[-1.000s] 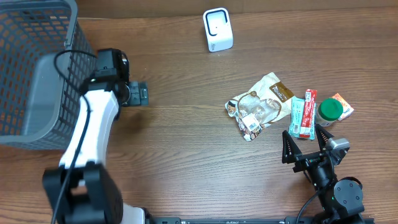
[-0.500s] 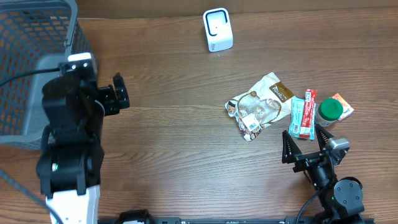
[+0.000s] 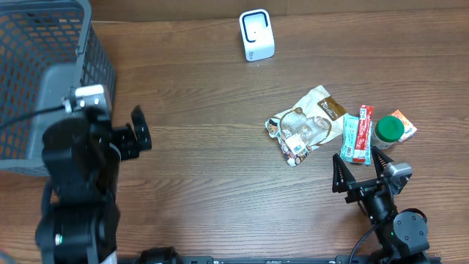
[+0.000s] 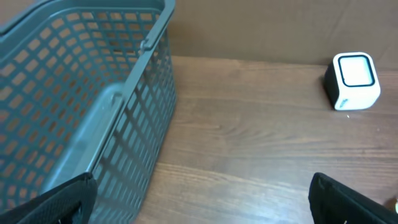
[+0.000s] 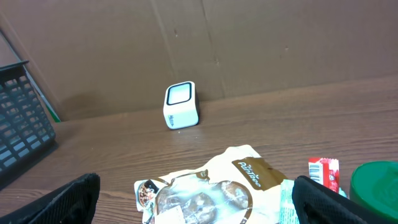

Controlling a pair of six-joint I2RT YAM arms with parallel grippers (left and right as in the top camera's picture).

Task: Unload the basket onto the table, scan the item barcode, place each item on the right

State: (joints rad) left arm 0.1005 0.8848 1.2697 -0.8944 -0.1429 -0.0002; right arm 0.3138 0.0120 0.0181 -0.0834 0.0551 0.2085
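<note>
Left end effector has pulled back from the basket — released, empty; right end effector released near the snack packet — likely scanned next.

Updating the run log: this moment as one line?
left gripper open, empty | right gripper open, empty | snack bag on table | scanner untouched

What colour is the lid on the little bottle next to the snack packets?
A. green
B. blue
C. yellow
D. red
A: the lid is plainly green in the overhead view, right beside the teal packet.
</note>
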